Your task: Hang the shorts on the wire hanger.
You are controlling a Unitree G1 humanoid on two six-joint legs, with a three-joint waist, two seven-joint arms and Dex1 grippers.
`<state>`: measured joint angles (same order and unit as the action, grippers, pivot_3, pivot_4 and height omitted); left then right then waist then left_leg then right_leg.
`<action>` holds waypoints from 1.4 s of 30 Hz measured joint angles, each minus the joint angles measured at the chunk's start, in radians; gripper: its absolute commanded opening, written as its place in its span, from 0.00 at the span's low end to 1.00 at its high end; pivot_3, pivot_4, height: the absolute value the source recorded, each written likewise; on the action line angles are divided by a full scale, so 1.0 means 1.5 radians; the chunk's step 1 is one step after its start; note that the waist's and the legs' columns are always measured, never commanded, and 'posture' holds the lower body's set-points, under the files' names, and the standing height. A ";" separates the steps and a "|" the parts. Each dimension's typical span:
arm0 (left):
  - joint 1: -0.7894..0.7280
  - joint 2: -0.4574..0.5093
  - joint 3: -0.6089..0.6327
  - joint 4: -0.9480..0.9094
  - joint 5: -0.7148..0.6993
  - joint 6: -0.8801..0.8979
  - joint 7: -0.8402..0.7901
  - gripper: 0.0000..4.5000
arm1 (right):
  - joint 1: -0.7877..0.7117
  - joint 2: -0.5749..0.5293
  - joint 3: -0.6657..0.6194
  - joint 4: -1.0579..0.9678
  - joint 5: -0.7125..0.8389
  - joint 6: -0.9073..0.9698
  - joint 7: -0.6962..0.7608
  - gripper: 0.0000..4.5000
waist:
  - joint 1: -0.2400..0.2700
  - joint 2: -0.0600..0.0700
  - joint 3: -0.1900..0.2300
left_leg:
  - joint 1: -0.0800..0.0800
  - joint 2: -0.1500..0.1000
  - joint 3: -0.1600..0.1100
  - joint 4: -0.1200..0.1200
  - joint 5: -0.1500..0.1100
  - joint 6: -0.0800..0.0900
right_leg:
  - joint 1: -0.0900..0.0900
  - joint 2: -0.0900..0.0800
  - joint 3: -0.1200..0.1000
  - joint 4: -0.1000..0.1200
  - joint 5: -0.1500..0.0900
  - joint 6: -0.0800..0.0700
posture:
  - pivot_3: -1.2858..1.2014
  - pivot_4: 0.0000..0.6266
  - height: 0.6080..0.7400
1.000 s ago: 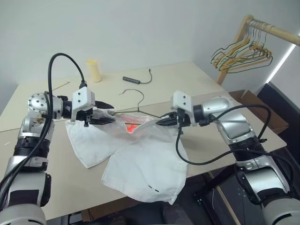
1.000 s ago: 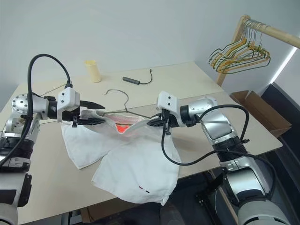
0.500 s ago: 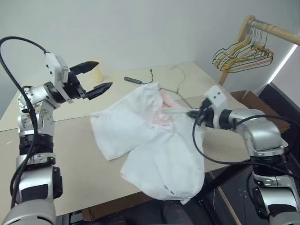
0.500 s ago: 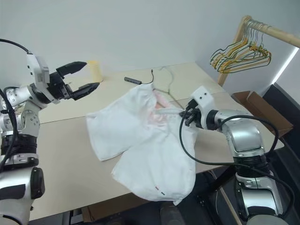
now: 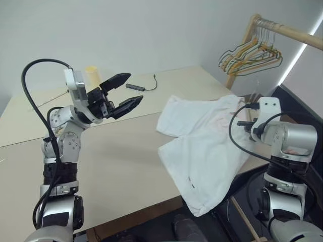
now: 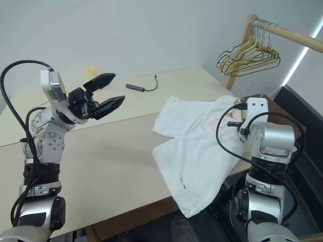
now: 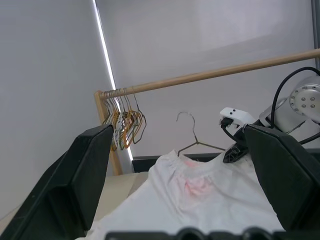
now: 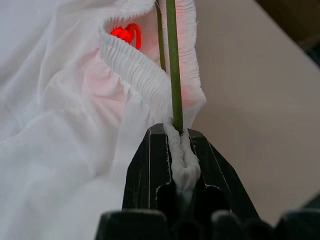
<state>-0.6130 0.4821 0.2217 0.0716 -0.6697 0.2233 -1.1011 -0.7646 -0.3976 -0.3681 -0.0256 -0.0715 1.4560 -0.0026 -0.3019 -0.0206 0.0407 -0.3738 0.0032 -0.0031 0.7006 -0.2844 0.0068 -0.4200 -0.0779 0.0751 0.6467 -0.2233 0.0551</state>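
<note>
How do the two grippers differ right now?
The left gripper is wide open and holds nothing; the right gripper is shut on the shorts' waistband together with the wire hanger. The left is raised above the table, apart from the shorts; the right is at the table's right edge. Both have black fingers.

One pair of white shorts (image 5: 202,146) sprawls right of centre. One wire hanger (image 7: 194,140) pokes up from their waistband. One bunch of coloured hangers (image 5: 251,53) hangs on one wooden rail (image 5: 287,31), upper right. One yellow cup (image 5: 91,74) and one black cable (image 5: 140,85) sit at upper left. Two grippers: the left gripper (image 5: 121,92) and the right gripper (image 8: 176,137).
</note>
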 measured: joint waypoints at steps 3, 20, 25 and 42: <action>0.003 0.000 0.011 -0.012 -0.009 0.002 0.011 1.00 | -0.028 0.021 -0.039 0.038 -0.038 -0.042 -0.087 0.02 | -0.006 0.000 0.000 | 0.000 0.000 0.000 0.000 0.000 0.000 | 0.000 0.000 0.000 0.000 0.000 0.000 | 0.42 0.00 1.00; 0.085 -0.047 0.009 -0.143 -0.104 0.059 0.067 1.00 | -0.249 -0.048 -0.155 0.426 -0.038 -0.428 -0.382 0.02 | -0.011 0.001 0.001 | 0.006 -0.001 0.001 -0.005 0.000 0.001 | 0.012 0.000 0.001 -0.011 0.001 0.003 | 0.43 0.00 1.00; 0.084 -0.047 0.000 -0.142 -0.104 0.060 0.066 1.00 | -0.309 -0.111 -0.176 0.571 0.014 -0.515 -0.399 0.02 | -0.011 0.002 0.001 | 0.009 -0.002 0.002 -0.005 0.000 0.002 | 0.014 0.000 0.002 -0.013 0.001 0.004 | 0.43 0.00 1.00; 0.092 -0.033 -0.002 -0.144 -0.124 0.083 0.039 1.00 | -0.356 -0.233 -0.219 0.804 0.169 -0.592 -0.406 0.02 | -0.008 0.001 0.001 | 0.014 -0.002 0.005 -0.014 0.000 0.004 | 0.022 0.000 0.005 -0.025 0.002 0.006 | 0.43 0.00 1.00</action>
<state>-0.4747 0.4324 0.2191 -0.1443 -0.8552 0.3472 -1.0430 -1.2979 -0.7467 -0.6959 1.1797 0.1820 0.5686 -0.6115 -0.3146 -0.0185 0.0423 -0.3533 0.0007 0.0047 0.6790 -0.2843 0.0121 -0.3864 -0.0773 0.0831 0.6096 -0.2210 0.0638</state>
